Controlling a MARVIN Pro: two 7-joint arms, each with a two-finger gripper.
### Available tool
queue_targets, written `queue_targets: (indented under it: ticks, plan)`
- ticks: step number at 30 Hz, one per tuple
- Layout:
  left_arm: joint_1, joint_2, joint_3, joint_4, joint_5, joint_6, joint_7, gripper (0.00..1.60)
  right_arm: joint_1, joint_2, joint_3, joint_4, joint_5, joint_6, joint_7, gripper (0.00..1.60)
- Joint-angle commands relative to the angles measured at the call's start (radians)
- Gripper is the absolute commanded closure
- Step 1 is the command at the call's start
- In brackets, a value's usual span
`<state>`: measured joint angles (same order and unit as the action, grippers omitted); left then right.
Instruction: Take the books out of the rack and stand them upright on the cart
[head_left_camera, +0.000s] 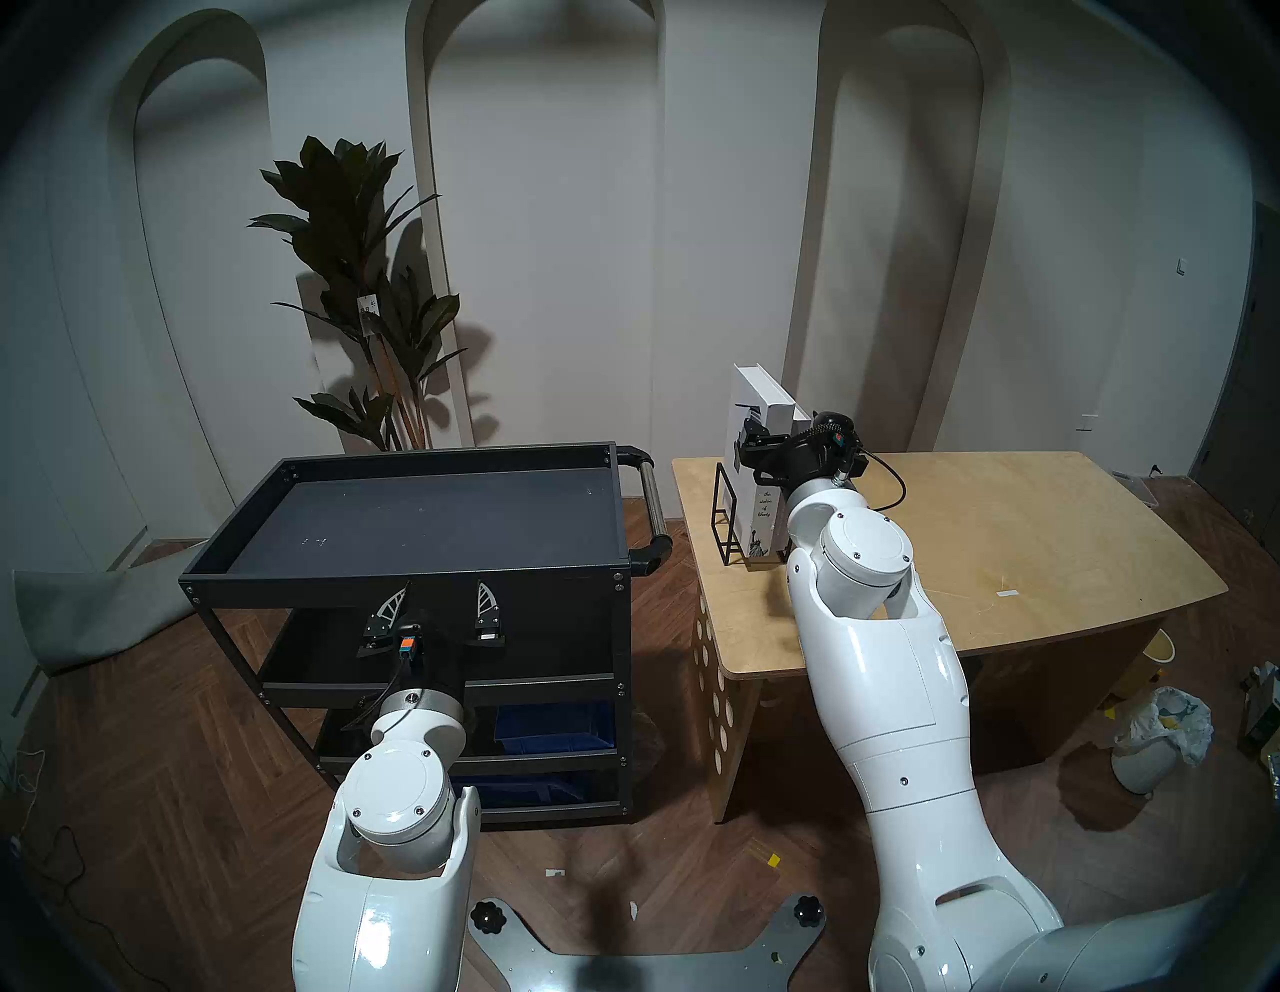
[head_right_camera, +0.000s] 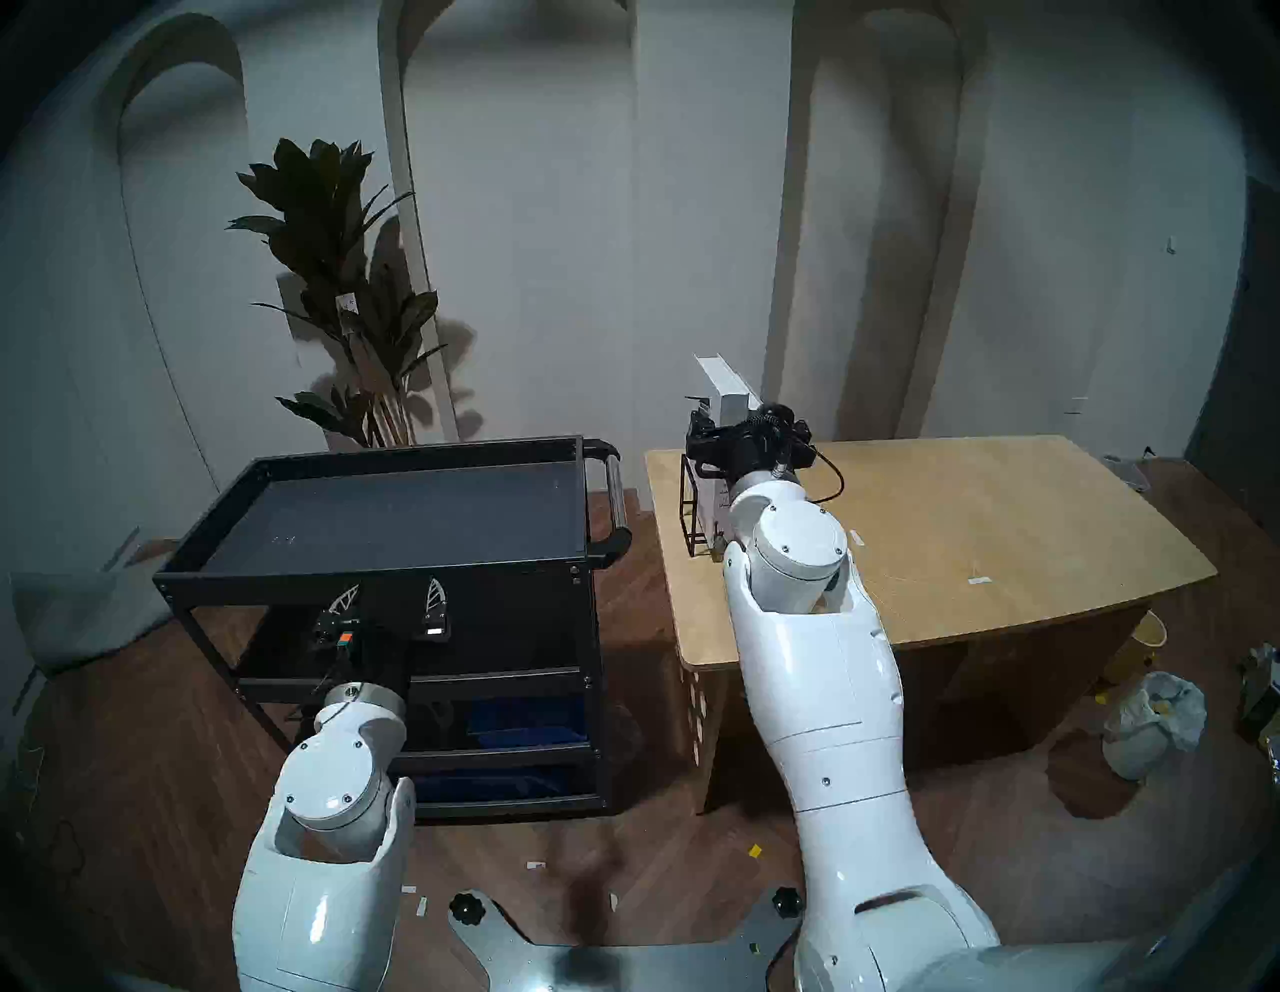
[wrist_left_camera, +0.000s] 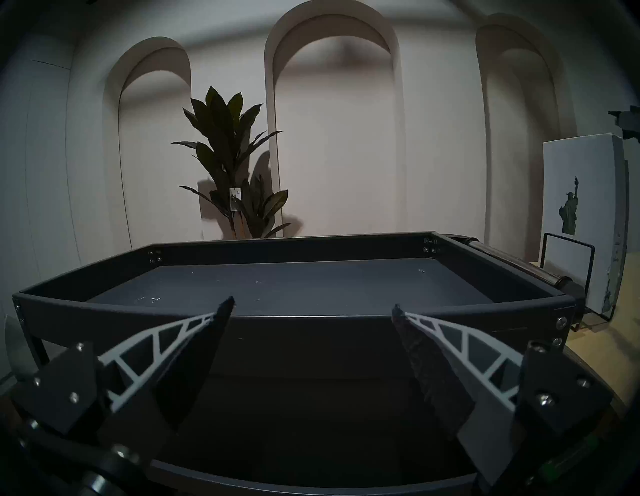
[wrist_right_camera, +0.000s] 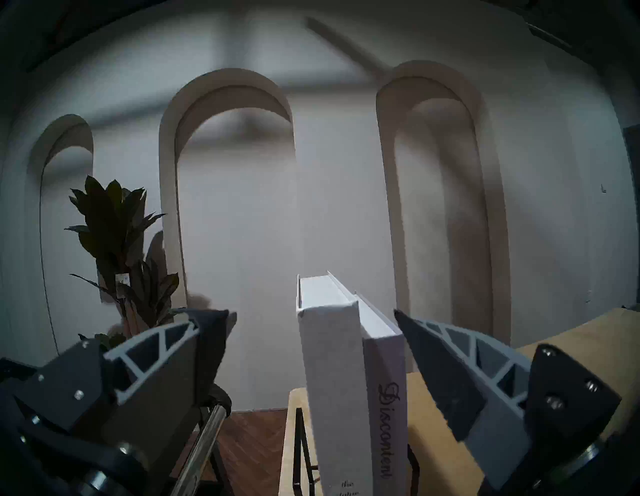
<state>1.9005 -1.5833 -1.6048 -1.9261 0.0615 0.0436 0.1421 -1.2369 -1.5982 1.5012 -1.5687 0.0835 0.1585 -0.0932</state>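
Observation:
Two books stand upright in a low black wire rack (head_left_camera: 726, 528) at the left end of the wooden table. The thick white book (wrist_right_camera: 332, 381) shows a Statue of Liberty drawing on its cover (wrist_left_camera: 585, 207). The thinner lavender book (wrist_right_camera: 386, 398), spine reading "Discontent", leans against its right side. My right gripper (wrist_right_camera: 311, 313) is open at the books' upper spines, one finger out on each side, touching neither. My left gripper (head_left_camera: 440, 609) hangs open and empty in front of the black cart's (head_left_camera: 409, 575) top tray, fingertips level with its front rim (wrist_left_camera: 311, 322).
The cart's steel bar handle (head_left_camera: 654, 509) faces the wooden table (head_left_camera: 1004, 554), with a narrow gap of floor between. Blue bins (head_left_camera: 554, 727) sit on a lower cart shelf. A tall potted plant (head_left_camera: 360, 291) stands behind the cart. A bagged waste bin (head_left_camera: 1153, 741) is on the floor at right.

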Motion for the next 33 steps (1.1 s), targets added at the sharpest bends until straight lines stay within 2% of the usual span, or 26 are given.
queue_targets:
  ticks: [1, 17, 33]
  plan:
    - [-0.006, -0.004, 0.000, -0.029, -0.002, -0.001, 0.004, 0.00, 0.111, -0.024, 0.015, 0.038, -0.005, 0.004, -0.007, 0.00]
    - [0.006, -0.005, 0.005, -0.044, -0.003, 0.005, 0.019, 0.00, 0.265, -0.026, 0.016, 0.241, -0.013, -0.023, 0.001, 0.00]
    - [0.023, -0.006, 0.009, -0.061, -0.008, 0.012, 0.035, 0.00, 0.289, -0.026, 0.004, 0.299, -0.039, -0.032, -0.009, 0.00]
